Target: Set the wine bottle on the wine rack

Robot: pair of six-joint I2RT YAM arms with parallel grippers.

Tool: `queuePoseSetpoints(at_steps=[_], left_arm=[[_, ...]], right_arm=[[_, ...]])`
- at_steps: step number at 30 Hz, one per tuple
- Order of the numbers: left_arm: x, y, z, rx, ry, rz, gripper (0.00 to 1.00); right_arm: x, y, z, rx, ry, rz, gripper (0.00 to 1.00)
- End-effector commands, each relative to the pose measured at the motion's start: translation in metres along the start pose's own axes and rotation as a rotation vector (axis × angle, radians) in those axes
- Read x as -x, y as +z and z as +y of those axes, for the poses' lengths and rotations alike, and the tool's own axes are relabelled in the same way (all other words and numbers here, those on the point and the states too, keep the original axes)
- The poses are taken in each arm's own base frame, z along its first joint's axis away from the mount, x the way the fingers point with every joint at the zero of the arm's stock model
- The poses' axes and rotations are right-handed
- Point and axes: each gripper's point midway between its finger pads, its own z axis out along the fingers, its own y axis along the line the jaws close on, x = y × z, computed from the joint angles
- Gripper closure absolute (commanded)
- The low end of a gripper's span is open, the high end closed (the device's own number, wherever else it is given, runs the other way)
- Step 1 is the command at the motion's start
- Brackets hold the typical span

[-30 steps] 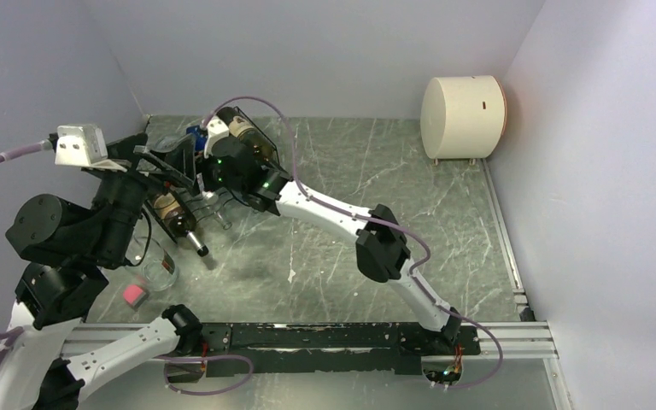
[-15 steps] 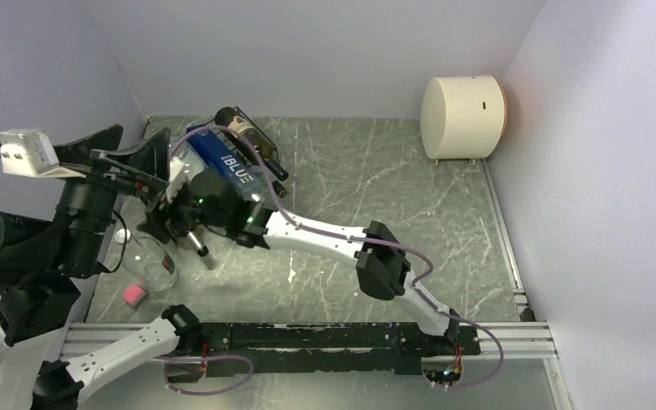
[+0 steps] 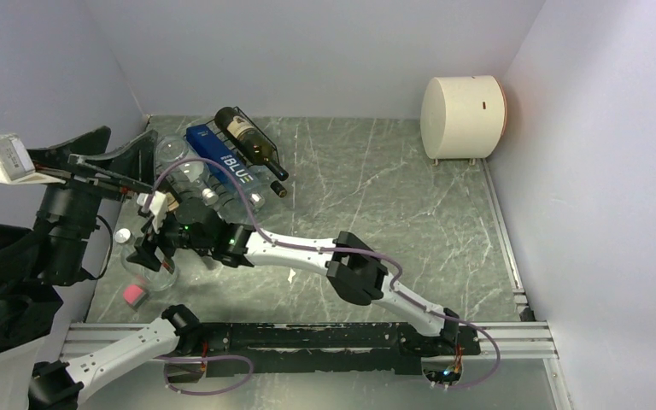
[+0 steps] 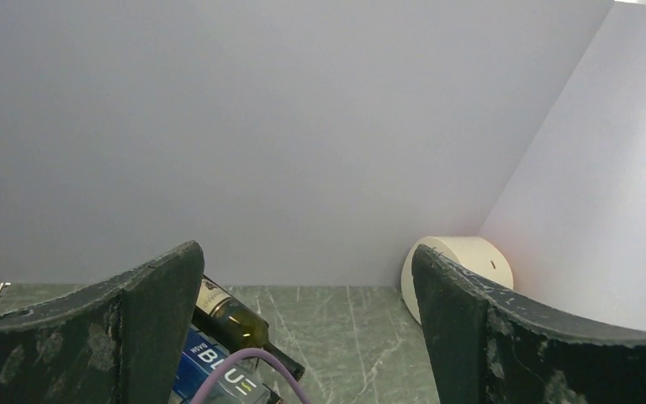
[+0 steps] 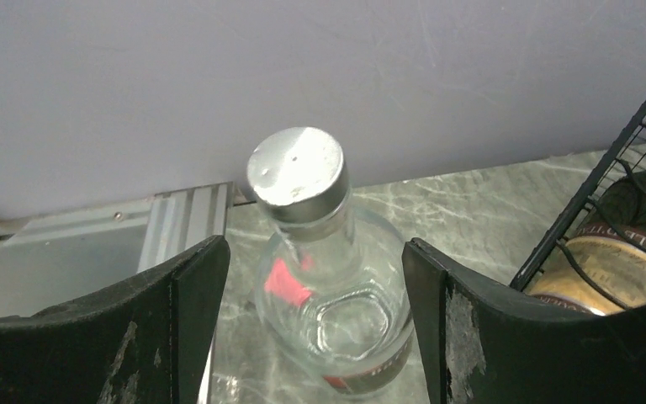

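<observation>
Right end effector (image 5: 311,252) nearer left wall (image 3: 43,68)

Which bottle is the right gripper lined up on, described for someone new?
Find the black wire wine rack at the table's far left; just in front of it, by the left wall, one bottle stands alone. That clear glass bottle sits between the open fingers of the right gripper. Unlike the racked bottles lying on their sides, it is upright, silver-capped.

wine rack (image 5: 631,181) just beside clear bottle (image 5: 330,290)
</observation>
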Motion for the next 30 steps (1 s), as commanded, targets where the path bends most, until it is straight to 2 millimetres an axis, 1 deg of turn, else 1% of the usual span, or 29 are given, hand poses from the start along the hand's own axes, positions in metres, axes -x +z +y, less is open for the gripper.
queuePoseSetpoints(at_steps=[1, 5, 9, 11, 13, 15, 16, 18, 21, 22, 25, 27, 30], left_arm=[[0.008, -0.010, 0.000, -0.022, -0.025, 0.002, 0.02], [0.010, -0.014, -0.002, -0.033, -0.041, 0.008, 0.02], [0.010, -0.014, -0.001, -0.024, -0.038, 0.026, 0.03], [0.010, -0.015, 0.000, -0.020, -0.036, 0.035, 0.03], [0.008, -0.015, 0.001, -0.015, -0.036, 0.038, 0.03], [0.007, -0.015, 0.003, -0.008, -0.036, 0.038, 0.02], [0.007, -0.016, 0.004, -0.002, -0.035, 0.037, 0.03], [0.007, -0.016, 0.009, 0.026, -0.036, 0.043, 0.03], [0.003, -0.016, 0.015, 0.060, -0.030, 0.053, 0.04], [0.002, -0.016, 0.016, 0.064, -0.027, 0.057, 0.04], [-0.008, -0.014, 0.016, 0.071, -0.025, 0.074, 0.04], [-0.016, -0.012, 0.016, 0.075, -0.021, 0.088, 0.04], [-0.030, -0.008, 0.017, 0.088, -0.011, 0.114, 0.03]], right_arm=[[0.023, 0.014, -0.006, -0.023, -0.068, -0.110, 0.21], [0.017, 0.024, -0.009, -0.032, -0.103, -0.151, 0.24], [0.019, 0.030, -0.009, -0.028, -0.128, -0.190, 0.30], [0.020, 0.031, -0.006, -0.023, -0.144, -0.204, 0.39], [0.024, 0.030, -0.005, -0.034, -0.163, -0.215, 0.52], [0.029, 0.026, -0.004, -0.063, -0.185, -0.226, 0.58], [0.042, 0.020, 0.000, -0.074, -0.203, -0.245, 0.62], [0.051, 0.010, 0.004, -0.097, -0.236, -0.259, 0.68], [0.060, -0.009, 0.009, -0.113, -0.251, -0.266, 0.83], [0.058, -0.017, 0.010, -0.114, -0.250, -0.267, 0.86], [0.066, -0.040, 0.018, -0.101, -0.239, -0.280, 0.94], [0.063, -0.055, 0.023, -0.087, -0.229, -0.268, 0.99], [0.057, -0.082, 0.031, -0.069, -0.212, -0.250, 1.00]])
